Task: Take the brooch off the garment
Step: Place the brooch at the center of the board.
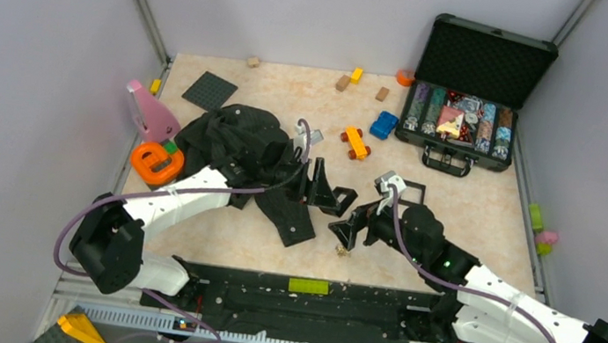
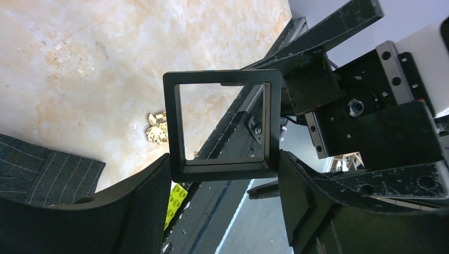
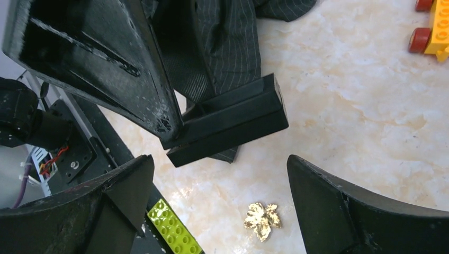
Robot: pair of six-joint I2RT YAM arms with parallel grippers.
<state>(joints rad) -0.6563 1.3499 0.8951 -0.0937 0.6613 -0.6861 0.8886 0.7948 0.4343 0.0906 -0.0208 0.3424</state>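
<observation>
The gold leaf-shaped brooch [image 1: 342,249] [image 2: 157,128] [image 3: 262,219] lies loose on the marble tabletop, apart from the garment. The garment [image 1: 237,149] [image 2: 42,169] [image 3: 227,47], a dark pinstriped shirt, is bunched at centre left under the left arm. My right gripper [image 1: 352,231] [image 3: 219,174] hangs open well above the brooch, which shows between its fingers, nearer the right one. My left gripper [image 1: 328,194] [image 2: 222,164] is closed on a black square frame [image 2: 222,172] [image 3: 227,124], held over the shirt's edge close to the right gripper.
A lime brick [image 1: 308,286] [image 2: 176,201] [image 3: 172,225] lies on the near rail. An orange toy car [image 1: 356,143] and a blue one [image 1: 384,125] sit behind. An open case of chips [image 1: 468,113] stands back right. An orange holder [image 1: 156,161] and a grey baseplate [image 1: 209,90] are at the left.
</observation>
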